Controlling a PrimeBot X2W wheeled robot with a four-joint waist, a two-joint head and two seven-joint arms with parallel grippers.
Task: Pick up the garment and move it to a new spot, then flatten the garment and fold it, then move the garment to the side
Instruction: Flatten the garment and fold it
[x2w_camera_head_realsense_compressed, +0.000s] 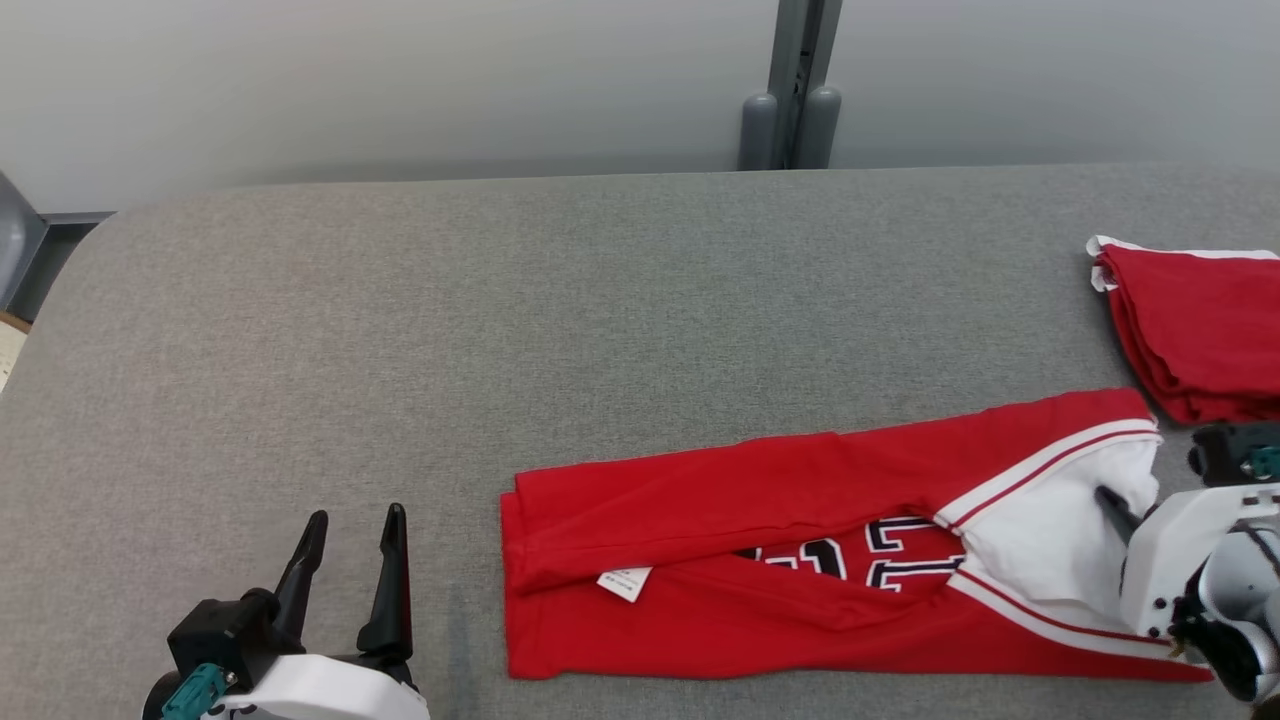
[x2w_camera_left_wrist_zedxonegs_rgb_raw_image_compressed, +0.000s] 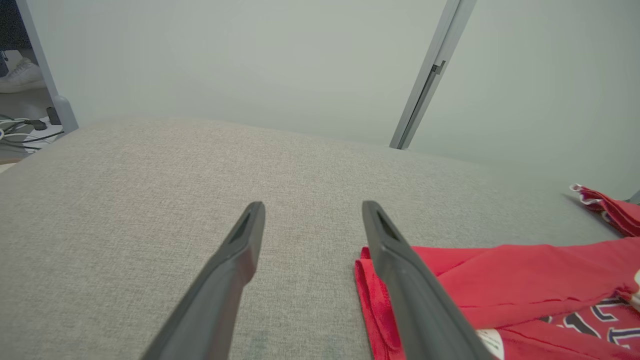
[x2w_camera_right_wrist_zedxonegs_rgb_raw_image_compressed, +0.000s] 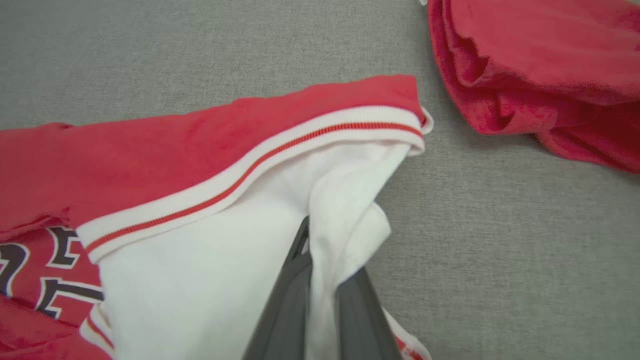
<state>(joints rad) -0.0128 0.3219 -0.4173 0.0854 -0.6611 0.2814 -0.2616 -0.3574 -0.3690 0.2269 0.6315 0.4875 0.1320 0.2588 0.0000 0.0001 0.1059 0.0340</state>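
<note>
A broad grey fabric-covered table (x2w_camera_head_realsense_compressed: 400, 350) runs right across in front of the robot, with a pale wall and a grey post (x2w_camera_head_realsense_compressed: 795, 90) behind it.

On the near right part of the table lies the red jersey (x2w_camera_head_realsense_compressed: 720, 490). It is folded lengthwise into a long band, both long sides turned in toward the middle, with dark numerals outlined in white showing in the gap between them. Its right end shows white cloth edged with red-and-white striped trim.

Past that end, at the table's right edge and apart from the jersey, sits a second red garment (x2w_camera_head_realsense_compressed: 1200, 330), folded into a thick pile.

The right gripper (x2w_camera_right_wrist_zedxonegs_rgb_raw_image_compressed: 320, 250) is at the jersey's white end, its two dark fingers pinched together on a fold of that white cloth.

The left gripper (x2w_camera_head_realsense_compressed: 356, 515) stands at the near left with its fingers spread wide and nothing between them, just beside the jersey's left end without touching it.

A small white label (x2w_camera_head_realsense_compressed: 625, 583) lies on the jersey near its left end.
</note>
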